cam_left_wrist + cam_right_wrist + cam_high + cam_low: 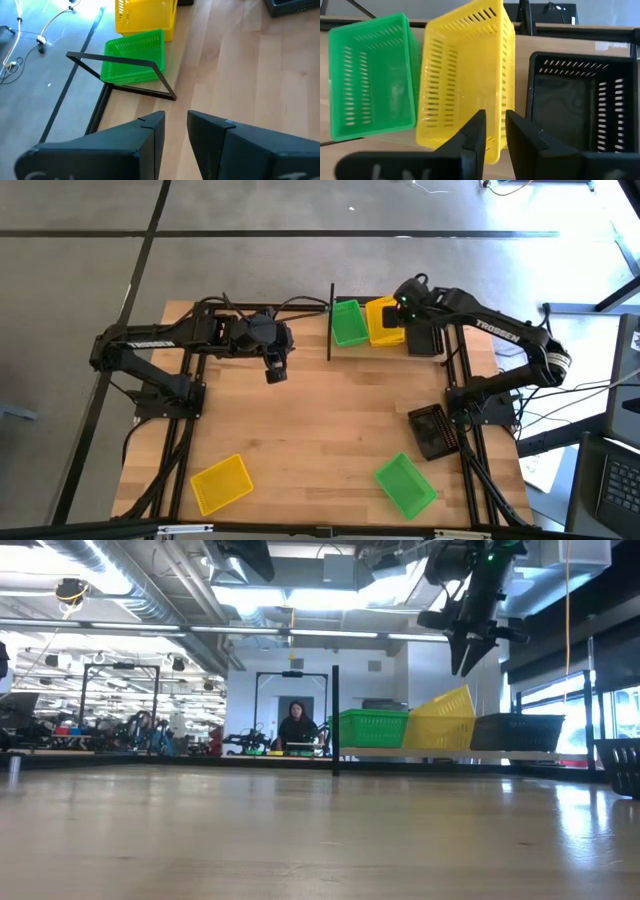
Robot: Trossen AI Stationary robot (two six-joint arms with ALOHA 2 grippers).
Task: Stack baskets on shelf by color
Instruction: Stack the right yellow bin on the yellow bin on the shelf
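My right gripper (pixel 492 131) hangs above the shelf (pixel 450 752) at the table's far edge, over the yellow basket (pixel 465 75); my fingers (pixel 472 137) are dark, wedge-shaped and stand a narrow gap apart, holding nothing. That basket is slotted plastic mesh, a shallow rectangle, and sits tilted in another yellow basket on the light board, one end raised, between a green basket (pixel 370 75) and a black basket (pixel 572 105). All four share the same ribbed walls and rounded rims. The green one sits level beside a thin black metal post (pixel 335 720); the black one sits level at the other end. My left gripper (pixel 175 135) waits over the bare wood near the shelf's post end, its two blunt dark fingers (pixel 150 140) likewise a narrow gap apart and empty. On the tabletop (pixel 320 430), butcher-block planks with a smooth sheen, three more baskets lie loose: a third yellow (pixel 221 483) near the front left, a second green (pixel 405 485) near the front right, and a second black (pixel 433 430) by the right arm's base. Whether the green or black shelf basket is a stack, I cannot tell.
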